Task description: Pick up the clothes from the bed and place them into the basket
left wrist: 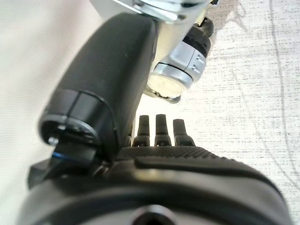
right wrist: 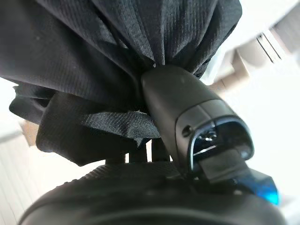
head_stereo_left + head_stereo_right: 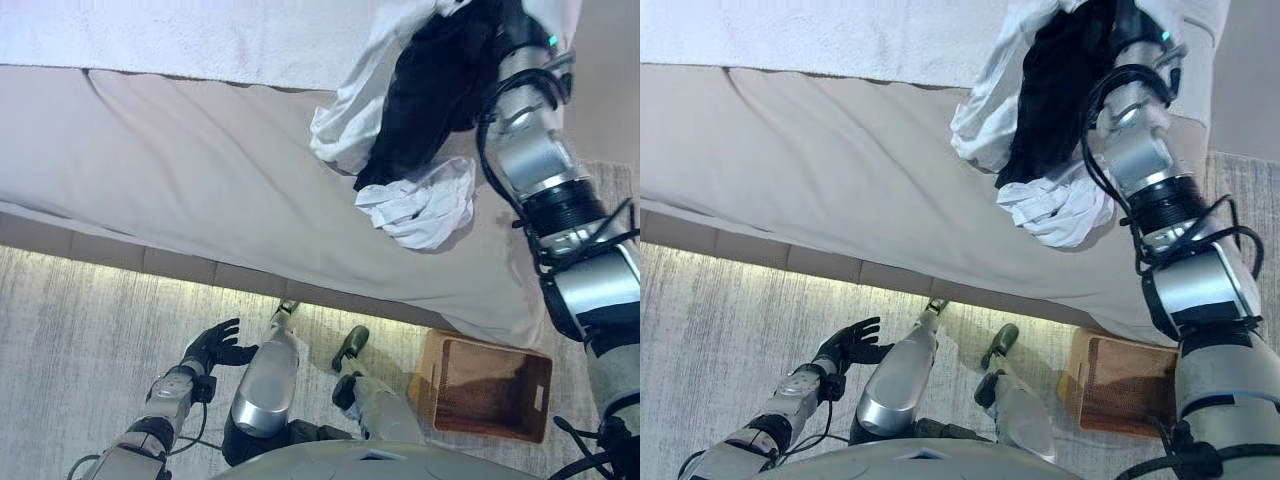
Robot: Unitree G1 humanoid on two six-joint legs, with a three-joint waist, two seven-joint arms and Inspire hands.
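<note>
My right hand [image 2: 187, 117] is raised above the bed's right end, its thumb and fingers shut on a black garment [image 3: 430, 100] that bunches in the grip and hangs down. White clothes [image 3: 420, 205] dangle with it, above the beige bed [image 3: 180, 170]. The brown wicker basket [image 3: 490, 385] stands on the floor beside the bed's corner, below and in front of the hanging bundle. My left hand [image 3: 215, 345] hangs low over the carpet with its fingers spread, holding nothing.
A white blanket [image 3: 180, 35] covers the far part of the bed. Grey carpet [image 3: 90, 320] runs along the bed's near edge. The basket sits close to the bed's near right corner.
</note>
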